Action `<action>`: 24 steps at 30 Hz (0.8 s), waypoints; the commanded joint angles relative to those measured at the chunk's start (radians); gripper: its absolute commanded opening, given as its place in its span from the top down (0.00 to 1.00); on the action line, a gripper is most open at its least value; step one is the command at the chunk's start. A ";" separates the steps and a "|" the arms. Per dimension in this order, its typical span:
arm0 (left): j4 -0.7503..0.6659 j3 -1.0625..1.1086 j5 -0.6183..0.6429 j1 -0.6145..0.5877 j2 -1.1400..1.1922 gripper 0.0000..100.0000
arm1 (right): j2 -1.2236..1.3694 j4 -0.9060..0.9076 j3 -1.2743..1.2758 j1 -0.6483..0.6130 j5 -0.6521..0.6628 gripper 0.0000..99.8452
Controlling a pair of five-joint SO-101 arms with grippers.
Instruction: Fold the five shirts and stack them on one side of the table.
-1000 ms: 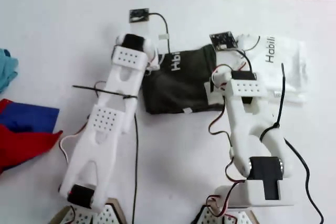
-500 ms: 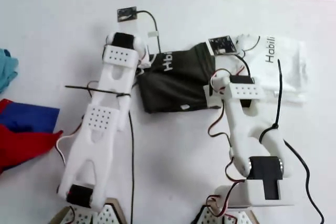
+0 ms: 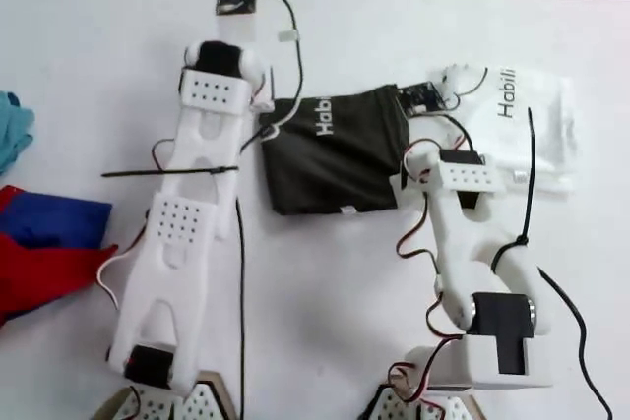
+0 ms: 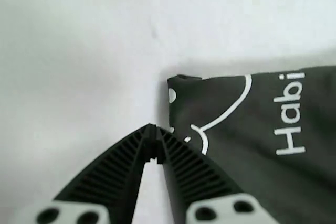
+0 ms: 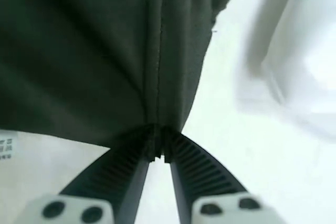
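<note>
The black shirt [image 3: 335,154] lies folded into a rough rectangle in the middle of the table [image 3: 325,331], its right edge just beside a folded white shirt [image 3: 527,120] on the right side. Well apart at the left edge lie a red shirt [image 3: 39,277] with a blue shirt [image 3: 54,218] on top of it, and a bit of a blue-green shirt [image 3: 12,135] beyond them, none of these folded yet. The left claw [image 4: 156,148] has its fingers pressed together at the tips, right next to the far left corner of the black shirt, and I see no cloth caught between them. The right claw [image 5: 157,145] is clamped on the black shirt's right edge, where the creases run together into the tips. The cloth looks light, soft and limp, so it will sag and come unfolded if lifted by one point alone, and it should slide easily over the smooth tabletop. The safest hold, I judge, is a pinch through all the layers at both ends of one folded edge, one claw at each corner, keeping the bundle low and dragging rather than lifting it toward the white shirt
</note>
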 commanded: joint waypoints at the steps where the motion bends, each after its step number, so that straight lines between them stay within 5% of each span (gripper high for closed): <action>1: 0.040 -0.008 -0.075 0.000 -0.089 0.97 | -0.071 0.031 -0.037 0.002 0.008 0.98; 11: 0.043 0.079 -0.035 0.098 -0.169 0.97 | -0.216 0.101 -0.287 -0.033 -0.089 0.98; 24: -0.012 0.760 0.084 0.147 -0.572 0.97 | 0.423 0.292 -0.991 -0.035 -0.206 0.98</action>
